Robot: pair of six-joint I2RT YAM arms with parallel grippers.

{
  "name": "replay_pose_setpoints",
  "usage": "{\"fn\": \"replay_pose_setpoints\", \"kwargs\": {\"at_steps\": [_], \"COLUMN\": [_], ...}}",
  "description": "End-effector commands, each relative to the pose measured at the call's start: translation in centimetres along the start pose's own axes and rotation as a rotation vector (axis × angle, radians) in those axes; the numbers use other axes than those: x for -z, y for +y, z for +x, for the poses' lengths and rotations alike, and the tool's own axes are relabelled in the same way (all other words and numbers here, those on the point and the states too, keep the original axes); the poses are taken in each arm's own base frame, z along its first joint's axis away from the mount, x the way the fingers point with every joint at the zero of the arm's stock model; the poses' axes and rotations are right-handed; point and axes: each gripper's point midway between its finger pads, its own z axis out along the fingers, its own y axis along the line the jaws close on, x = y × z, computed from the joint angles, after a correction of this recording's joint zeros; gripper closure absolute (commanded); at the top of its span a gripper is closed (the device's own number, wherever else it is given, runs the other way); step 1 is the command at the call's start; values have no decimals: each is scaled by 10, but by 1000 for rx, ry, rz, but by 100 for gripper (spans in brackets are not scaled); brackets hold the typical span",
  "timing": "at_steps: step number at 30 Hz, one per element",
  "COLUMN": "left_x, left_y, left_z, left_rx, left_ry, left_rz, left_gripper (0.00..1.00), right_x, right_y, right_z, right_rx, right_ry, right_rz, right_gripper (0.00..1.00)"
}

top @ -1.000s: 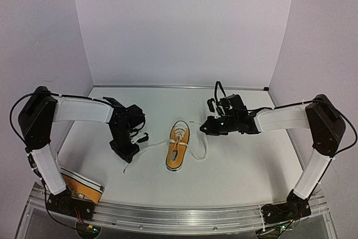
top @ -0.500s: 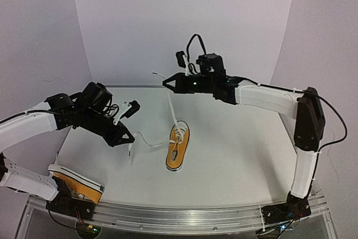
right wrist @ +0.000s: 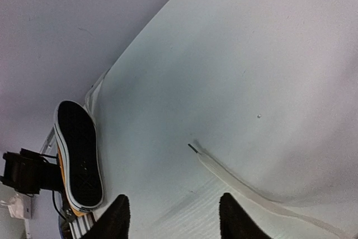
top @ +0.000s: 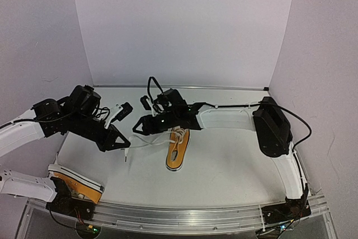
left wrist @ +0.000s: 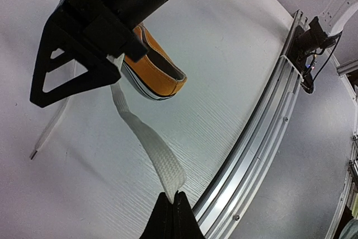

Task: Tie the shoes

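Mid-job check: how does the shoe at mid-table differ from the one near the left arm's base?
Pose: the centre shoe stands upright on its sole, laces up. The corner shoe lies tipped on its side, its dark tread showing in the right wrist view.
Engagement: the centre shoe's lace runs out to the shut left gripper. Nothing holds the corner shoe.
Both are orange canvas with white rubber edging.

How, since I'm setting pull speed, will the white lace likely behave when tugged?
Probably floppy: the lace curves and twists as a flat band between the shoe and the shut left gripper. Likely very light; a loose end lies limp on the table. Its woven texture may resist slipping.
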Motion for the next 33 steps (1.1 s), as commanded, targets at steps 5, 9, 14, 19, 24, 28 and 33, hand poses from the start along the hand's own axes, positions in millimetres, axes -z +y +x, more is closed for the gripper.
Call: {"fn": "replay_pose_setpoints", "kwargs": {"at_steps": [5,9,14,19,24,28,33], "left_x": [-30,-46,-72,-87,-91,-97,-105], "left_y": [7,11,29,48,63,69,74], "left_z": [-9,-39,-68,-90,-106,-112,-116], "left_rx": [17,68,138,207,253,265,274], "left_ry": [17,-55,-87,-112,-155,-169,-167], "left_rz": [15,22,-33,-80,-92,-87,-80], "left_gripper": [100,100,100,100,100,100,100], "right_x": [105,122,110,99,93,91,91], "right_y": [-33,-75,-95,-110,-116,-122,-128], "right_z": [-35,-10,18,37,52,57,60], "right_rx": [31,1,-7,-5,-5,-4,-4], "right_ry": [-69,-18,65,121,163,180,193], "right_rz": [125,218,243,263,256,275,300], "right_gripper": [42,53,61,64,66,66,63]}}
